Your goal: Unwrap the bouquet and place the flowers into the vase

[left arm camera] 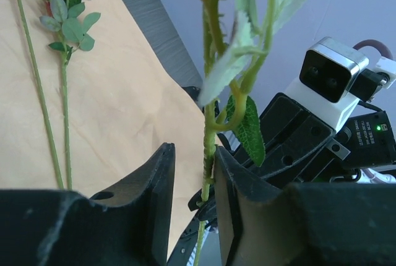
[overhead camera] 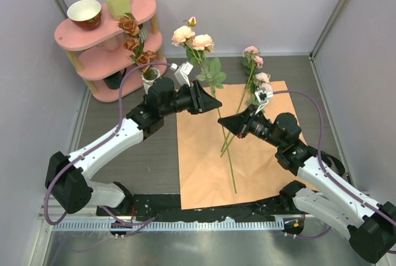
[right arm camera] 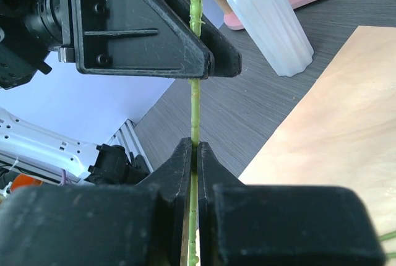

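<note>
Top view: tan paper [overhead camera: 260,161] fills the centre; the white vase [overhead camera: 150,82], upper left, holds rust roses [overhead camera: 129,25]. Only the wrist views settle the grips. The right gripper [right arm camera: 195,154] pinches the rose stem [right arm camera: 195,105] at frame centre. The left gripper [left arm camera: 193,179] stands apart, with the stem touching one finger.

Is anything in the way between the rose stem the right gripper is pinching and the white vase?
Yes: the left gripper and its bulky body sit between the stem and the vase, whose mouth already holds rust roses.
</note>
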You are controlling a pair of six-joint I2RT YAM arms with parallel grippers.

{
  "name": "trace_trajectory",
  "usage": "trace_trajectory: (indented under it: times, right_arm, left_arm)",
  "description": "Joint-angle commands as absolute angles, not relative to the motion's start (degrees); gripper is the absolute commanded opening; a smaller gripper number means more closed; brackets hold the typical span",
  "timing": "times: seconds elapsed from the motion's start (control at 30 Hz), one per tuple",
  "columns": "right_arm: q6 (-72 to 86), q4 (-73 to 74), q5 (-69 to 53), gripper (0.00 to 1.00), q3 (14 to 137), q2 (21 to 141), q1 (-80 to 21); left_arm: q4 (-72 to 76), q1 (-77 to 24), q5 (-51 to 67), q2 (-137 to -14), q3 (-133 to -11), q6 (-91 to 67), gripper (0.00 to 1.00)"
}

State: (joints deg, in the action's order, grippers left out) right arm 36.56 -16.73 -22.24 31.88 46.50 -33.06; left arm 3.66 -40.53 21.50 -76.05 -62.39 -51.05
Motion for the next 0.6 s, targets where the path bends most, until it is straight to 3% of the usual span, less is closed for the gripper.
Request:
trace_trajectory:
  times: [0.0,0.1,0.17,0.23,0.27,0.3,0.37,0.4,0.5,0.57]
  right_arm:
    - [35.16,-18.55,-22.32,0.01,33.49,45.88,-33.66]
    - [34.98,-18.28,-22.59,0.01,33.57,46.32,-33.84]
    - [34.81,-18.02,-22.5,0.01,33.84,46.67,-33.92]
    - [34.28,-17.06,-22.33,0.02,34.36,47.02,-34.01]
    - [33.84,-16.27,-21.63,0.05,34.63,47.2,-34.01]
    - [33.4,-14.0,-20.84,0.2,35.06,47.37,-34.01]
    - [32.35,-11.79,-16.03,0.34,35.94,47.37,-34.01]
    - [32.0,-8.73,-14.0,0.46,36.21,47.55,-34.01]
    - [30.94,-5.03,-8.55,0.6,36.83,47.46,-33.93]
    - [30.59,-3.79,-6.95,0.62,37.18,47.64,-33.93]
  left_arm:
    - [7.03,-40.69,23.03,-76.38,-65.04,-50.89,0.32]
    - [7.03,-40.78,23.12,-76.29,-65.04,-50.54,0.26]
    - [7.03,-40.78,23.38,-75.94,-65.04,-50.28,0.16]
    - [6.51,-40.78,23.38,-75.68,-64.95,-49.4,0.0]
    - [6.16,-40.78,22.86,-75.06,-64.86,-49.05,0.0]
    - [5.8,-40.69,22.5,-74.62,-64.69,-48.52,0.0]
    - [3.35,-40.78,20.58,-73.14,-64.51,-45.8,0.0]
    - [2.03,-40.69,19.61,-72.6,-64.6,-44.22,0.0]
    - [-4.73,-40.69,13.48,-69.54,-64.51,-38.33,0.0]
    - [-9.56,-40.78,10.04,-68.03,-64.25,-34.22,0.0]
